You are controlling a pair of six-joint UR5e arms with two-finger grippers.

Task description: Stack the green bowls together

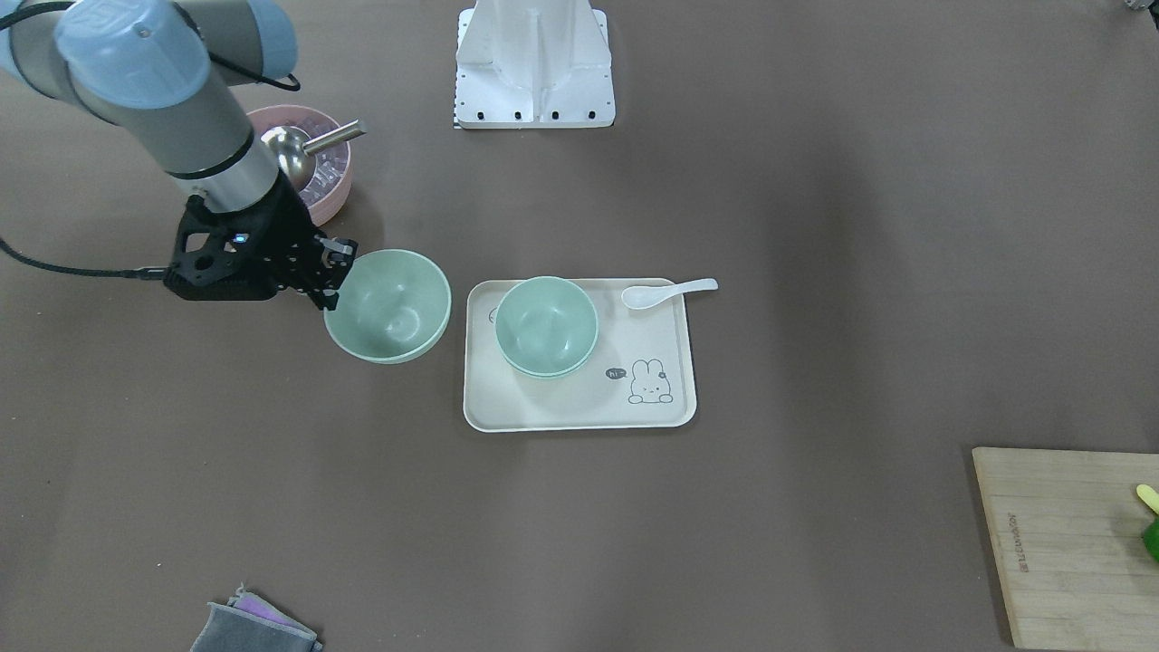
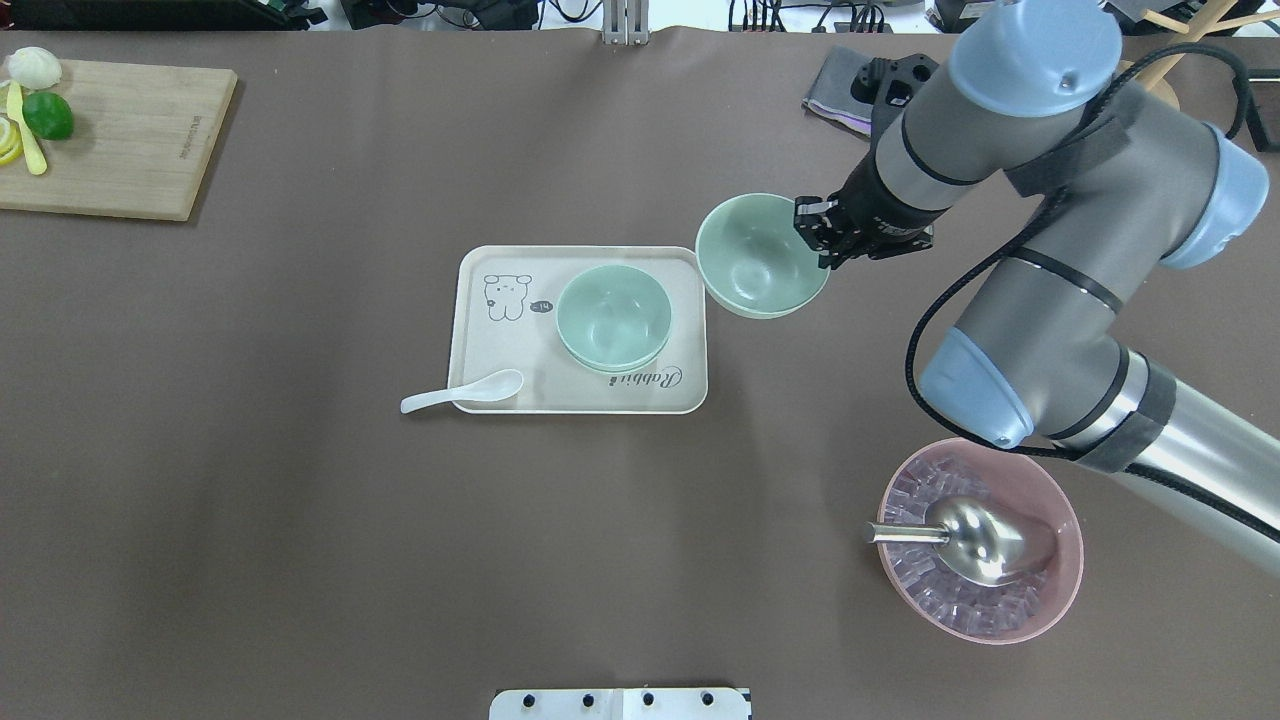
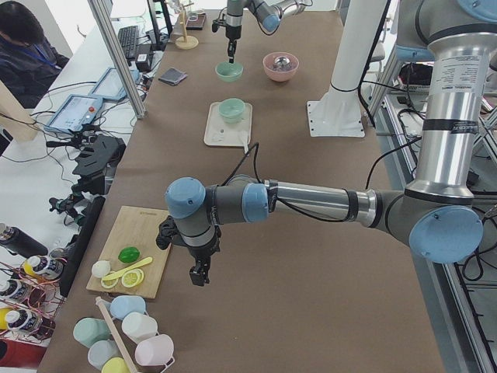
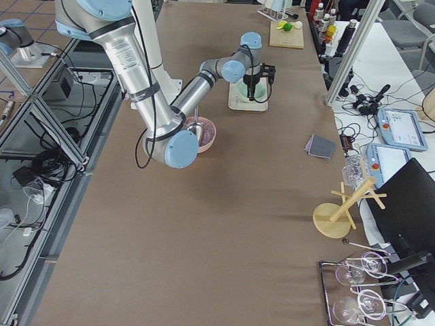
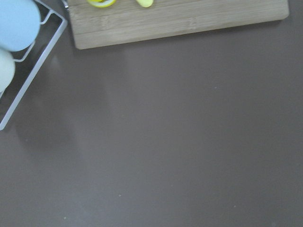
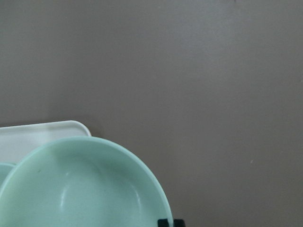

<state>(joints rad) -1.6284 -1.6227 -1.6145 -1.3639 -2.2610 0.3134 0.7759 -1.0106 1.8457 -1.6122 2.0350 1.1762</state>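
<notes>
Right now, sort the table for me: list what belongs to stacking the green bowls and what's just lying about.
Belongs to the job: green bowl held at its rim by the right hand; one green bowl on the rabbit tray.
Just lying about: white spoon, pink bowl with metal scoop, wooden cutting board, grey cloth.

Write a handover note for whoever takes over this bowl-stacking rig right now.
Right gripper: jaws closed on the rim of one green bowl, apparently lifted, just beside the tray.
Left gripper: far off by the cutting board, nothing visible in it; open or shut cannot be told.
Done: one green bowl sits on the tray.
Left: lower the held bowl into that bowl, then release.
</notes>
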